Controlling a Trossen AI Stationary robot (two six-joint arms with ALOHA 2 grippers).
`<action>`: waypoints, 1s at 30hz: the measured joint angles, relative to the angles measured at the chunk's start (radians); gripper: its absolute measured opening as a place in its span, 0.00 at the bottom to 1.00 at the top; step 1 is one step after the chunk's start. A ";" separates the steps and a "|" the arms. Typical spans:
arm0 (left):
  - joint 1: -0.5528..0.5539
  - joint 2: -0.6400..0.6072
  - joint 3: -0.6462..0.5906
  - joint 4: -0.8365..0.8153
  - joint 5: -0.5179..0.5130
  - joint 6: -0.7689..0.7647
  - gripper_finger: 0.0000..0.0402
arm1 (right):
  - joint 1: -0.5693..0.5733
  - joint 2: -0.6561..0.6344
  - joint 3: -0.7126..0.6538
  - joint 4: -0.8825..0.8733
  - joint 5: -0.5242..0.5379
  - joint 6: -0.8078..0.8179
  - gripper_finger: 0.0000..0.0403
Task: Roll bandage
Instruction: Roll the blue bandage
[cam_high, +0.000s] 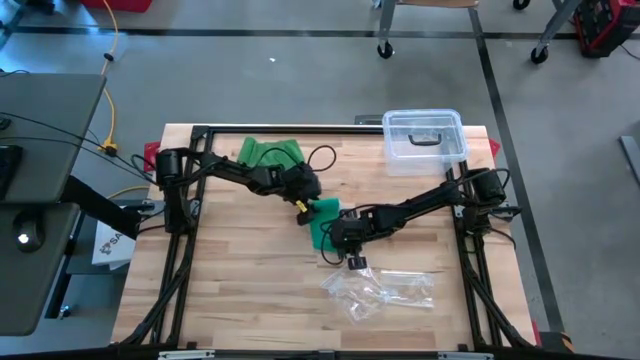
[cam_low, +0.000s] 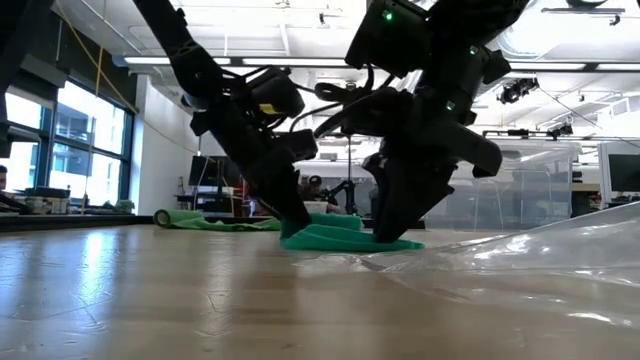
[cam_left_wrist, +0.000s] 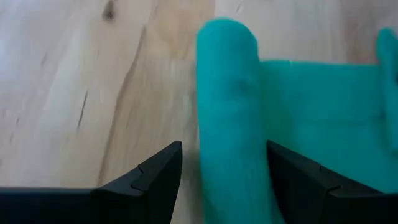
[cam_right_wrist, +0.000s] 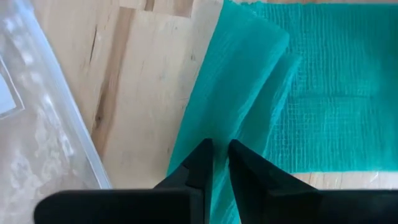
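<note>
A teal-green bandage (cam_high: 322, 222) lies on the wooden table's middle, partly rolled. Its rolled end (cam_left_wrist: 227, 93) lies between the fingers of my left gripper (cam_left_wrist: 224, 149), which is open and slants down over it (cam_high: 303, 208); a strip of wood shows between one finger and the roll. My right gripper (cam_right_wrist: 217, 146) stands at the bandage's flat, folded part (cam_right_wrist: 249, 81), shut on it (cam_high: 338, 232). In the low view both grippers come down onto the bandage (cam_low: 345, 238). My left gripper straddles the rolled end; whether either finger (cam_left_wrist: 292, 177) touches it, I cannot tell. My right gripper has the bandage's folded side edge (cam_right_wrist: 217, 180) between its nearly closed fingertips, coming steeply from above. The cloth there lies flat on the table in several layers, slack.
A second green bandage (cam_high: 268, 152) lies crumpled near the back edge, left of centre. A clear plastic box (cam_high: 425, 135) stands at the far right corner. A crumpled clear plastic bag (cam_high: 380, 290) lies near the front edge, just beside my right gripper. Bare wood spreads at the left front.
</note>
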 joint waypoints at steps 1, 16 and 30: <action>0.000 0.000 -0.002 0.002 -0.002 0.000 0.51 | -0.001 0.000 0.000 0.000 -0.001 0.029 0.10; -0.016 -0.001 -0.007 -0.006 -0.195 0.001 0.37 | -0.073 -0.110 0.000 -0.021 -0.068 0.103 0.46; -0.041 -0.001 -0.007 -0.008 -0.231 0.008 0.37 | -0.185 -0.113 -0.240 0.273 -0.259 0.274 0.22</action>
